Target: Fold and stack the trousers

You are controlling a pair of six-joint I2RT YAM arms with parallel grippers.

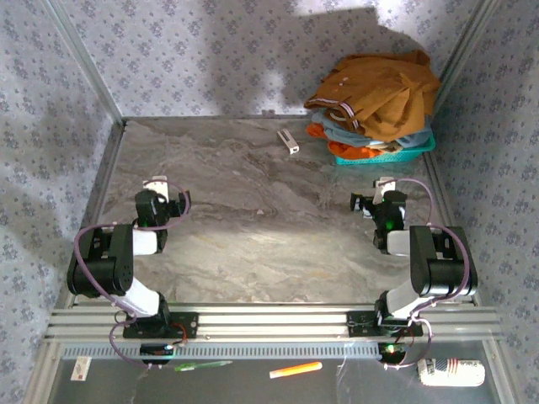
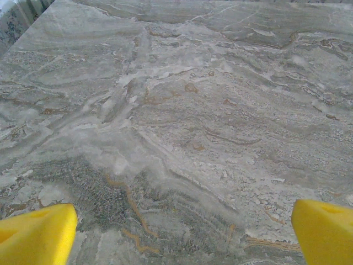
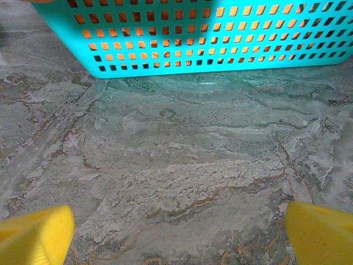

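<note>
The mustard-brown trousers (image 1: 379,88) lie crumpled in a heap on top of a teal basket (image 1: 389,155) at the back right corner. My left gripper (image 1: 165,190) rests low over the bare marble table on the left, open, its yellow fingertips (image 2: 38,234) wide apart with nothing between them. My right gripper (image 1: 376,194) sits on the right, a short way in front of the basket, open and empty too. In the right wrist view the basket's perforated wall (image 3: 209,38) stands just ahead of the right gripper (image 3: 179,232). In the left wrist view the left gripper (image 2: 185,234) faces bare marble.
Under the trousers in the basket lie a light blue garment (image 1: 354,135) and an orange cloth (image 1: 322,130). A small white object (image 1: 288,141) lies on the table left of the basket. Papered walls close in the table on three sides; a metal rail (image 1: 269,324) runs along the front.
</note>
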